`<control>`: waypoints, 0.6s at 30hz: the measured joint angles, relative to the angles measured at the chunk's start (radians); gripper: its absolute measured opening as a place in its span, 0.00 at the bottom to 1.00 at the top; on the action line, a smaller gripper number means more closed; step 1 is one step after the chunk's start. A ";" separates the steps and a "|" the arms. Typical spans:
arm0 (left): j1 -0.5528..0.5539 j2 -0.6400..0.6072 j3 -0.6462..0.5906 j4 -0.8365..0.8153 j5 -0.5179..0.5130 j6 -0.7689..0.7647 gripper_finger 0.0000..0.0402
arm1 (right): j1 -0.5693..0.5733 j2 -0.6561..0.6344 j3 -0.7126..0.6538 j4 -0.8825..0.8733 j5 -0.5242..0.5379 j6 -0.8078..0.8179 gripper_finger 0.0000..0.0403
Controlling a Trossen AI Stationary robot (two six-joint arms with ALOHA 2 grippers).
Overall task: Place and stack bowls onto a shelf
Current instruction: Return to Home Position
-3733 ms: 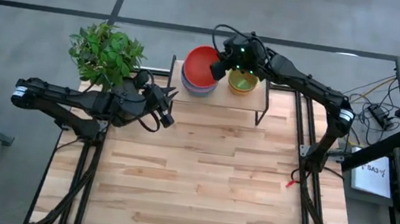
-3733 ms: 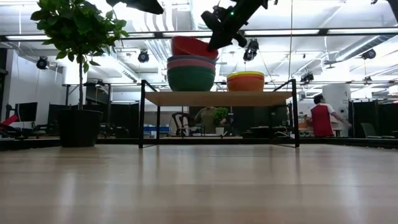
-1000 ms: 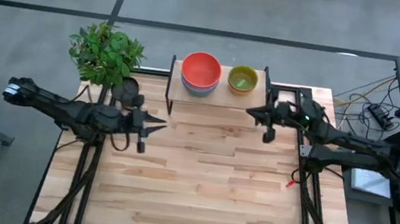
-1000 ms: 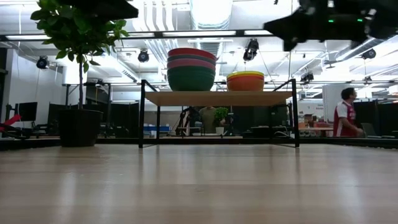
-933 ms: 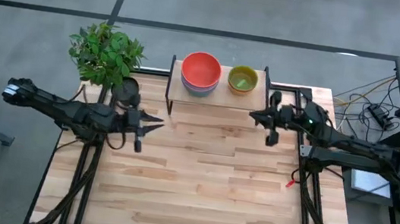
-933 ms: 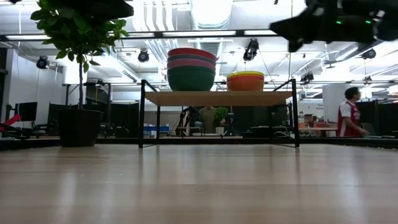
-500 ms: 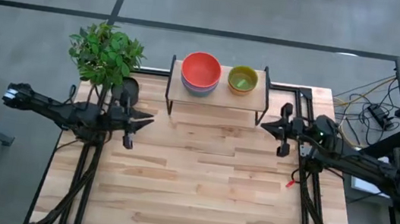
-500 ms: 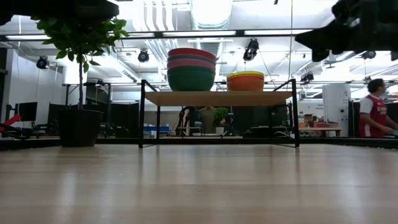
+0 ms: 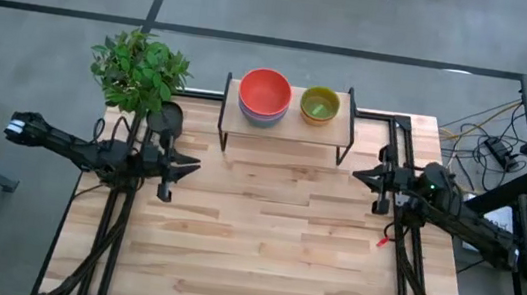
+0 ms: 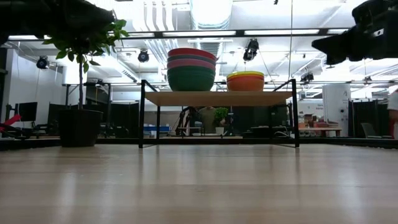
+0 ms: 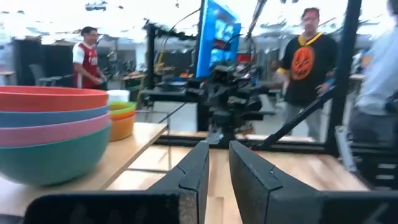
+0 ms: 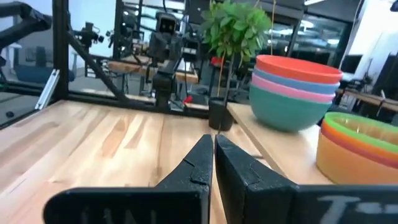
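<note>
1. Left gripper: well to the left of the shelf and slightly in front of it, beside the potted plant. Its fingers sit close together with only a slim gap, holding nothing. This arm has drawn back from the shelf over the last second.
2. Large bowl stack: on the left half of the shelf top. It runs teal at the base, then pink, then blue, with red uppermost. The red bowl, tilted a few seconds ago, now sits level.
3. Small bowl stack: on the right half of the shelf, just beside the large stack. Lime green is on top and orange lies beneath. Any lower bowls cannot be made out.
4. Right gripper: recently over the shelf, now withdrawn in front of it, just past its right edge. Its fingers are closed together and empty.
5. Finding: no bowl lies off the shelf in these views. Stacking appears complete, and only parking the arms remains.
</note>
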 joint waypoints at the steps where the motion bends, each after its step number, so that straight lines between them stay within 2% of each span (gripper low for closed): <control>1: 0.000 0.000 -0.017 0.031 0.011 0.000 0.11 | 0.000 0.004 -0.007 0.012 -0.002 -0.001 0.02; 5: -0.001 -0.001 -0.070 0.100 0.024 -0.002 0.11 | 0.002 0.005 -0.061 0.016 -0.009 0.011 0.02; 8: -0.001 0.001 -0.111 0.133 0.056 -0.003 0.11 | 0.002 0.000 -0.105 0.098 -0.006 0.021 0.02; 12: -0.001 0.001 -0.159 0.190 0.105 -0.015 0.11 | 0.002 0.014 -0.106 0.111 -0.013 0.019 0.02; 18: -0.001 0.009 -0.185 0.219 0.105 0.003 0.11 | 0.002 0.014 -0.106 0.107 -0.014 0.011 0.02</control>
